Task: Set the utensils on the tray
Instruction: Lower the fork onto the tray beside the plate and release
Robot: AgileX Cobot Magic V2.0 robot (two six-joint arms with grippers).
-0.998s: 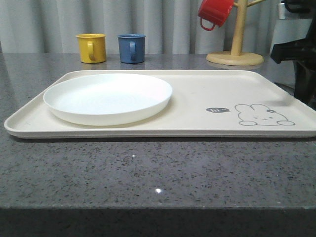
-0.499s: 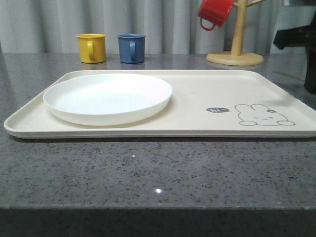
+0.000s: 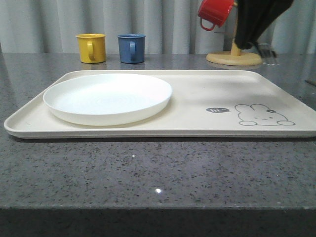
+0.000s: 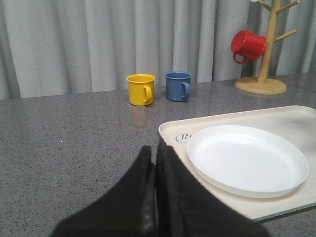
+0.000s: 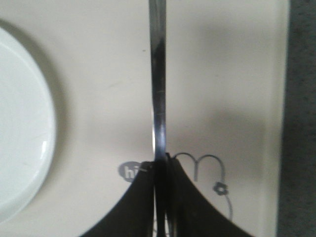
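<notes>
Grey pleated curtains hang behind a speckled grey table (image 3: pixel 148 173). In the front view, the cream tray (image 3: pixel 197 123) lies across the middle of the table, with a round white plate (image 3: pixel 107 98) on its nine o'clock half and a grey rabbit drawing (image 3: pixel 264 115) with a small "hi" bubble toward four o'clock. A yellow mug (image 3: pixel 92 47) and a blue mug (image 3: pixel 132 48) stand at eleven o'clock beyond the tray. At one o'clock a red mug (image 3: pixel 215 12) hangs on a wooden mug tree (image 3: pixel 235 52). My right arm comes down there as a dark blur, with the fork (image 3: pixel 267 52) showing its blurred tines just beyond it, above the tray's far edge.

In my left wrist view, my left jaws (image 4: pixel 154 170) are pressed together on nothing, over bare table just beside the tray's corner. The plate sits on the tray at three o'clock of them, and the yellow and blue mugs stand at twelve o'clock, with the red mug on its tree at two o'clock.

In my right wrist view, my right jaws (image 5: pixel 163 173) are clamped on the fork's shiny handle, which runs straight out to twelve o'clock above the tray. The rabbit drawing and the "hi" bubble lie right under my fingers, and the plate's rim curves in at nine o'clock.
</notes>
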